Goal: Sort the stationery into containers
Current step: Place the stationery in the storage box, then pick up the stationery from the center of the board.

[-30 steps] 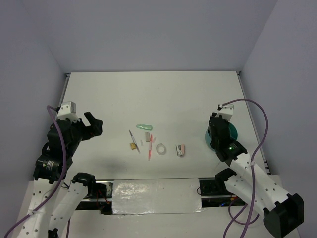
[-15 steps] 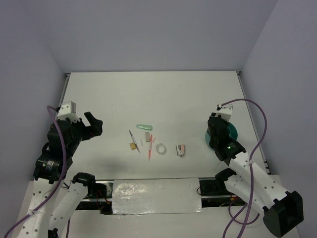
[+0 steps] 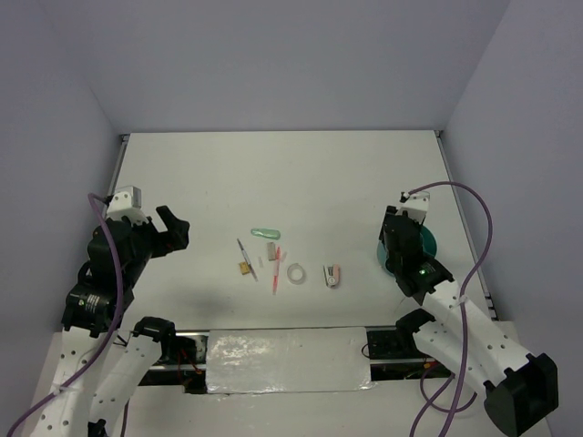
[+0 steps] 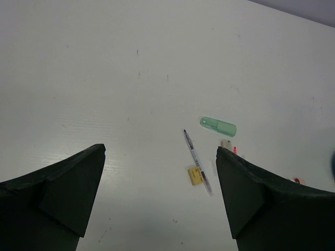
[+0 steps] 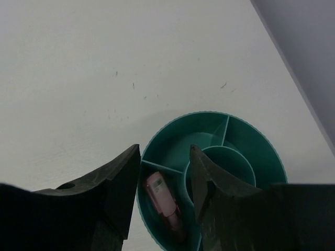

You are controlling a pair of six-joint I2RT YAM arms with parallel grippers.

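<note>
Nearest the arms, a row of stationery lies on the white table (image 3: 273, 173) in front of the gap between the two bases: the pink-white mini stapler (image 3: 332, 275), the clear tape ring (image 3: 296, 272) just left of it, then the pink-red pen (image 3: 276, 273) and the yellow-brown block (image 3: 246, 269). A little farther back are the thin grey pen (image 3: 243, 252), beside the block, a small pale piece (image 3: 271, 248), and the mint green piece (image 3: 265, 231) farthest of the cluster. The left gripper (image 3: 168, 228) hangs above bare table, well apart from these items and to their left, with its jaws spread wide and nothing between them; its wrist view shows the grey pen and block ahead, toward its right finger. On the right, the right gripper (image 5: 165, 150) hovers over the near-left part of the round teal cup (image 5: 209, 125), jaws partly apart. A pink item (image 5: 162, 201) lies loose in the outer compartment directly beneath the gap, touching neither finger.
</note>
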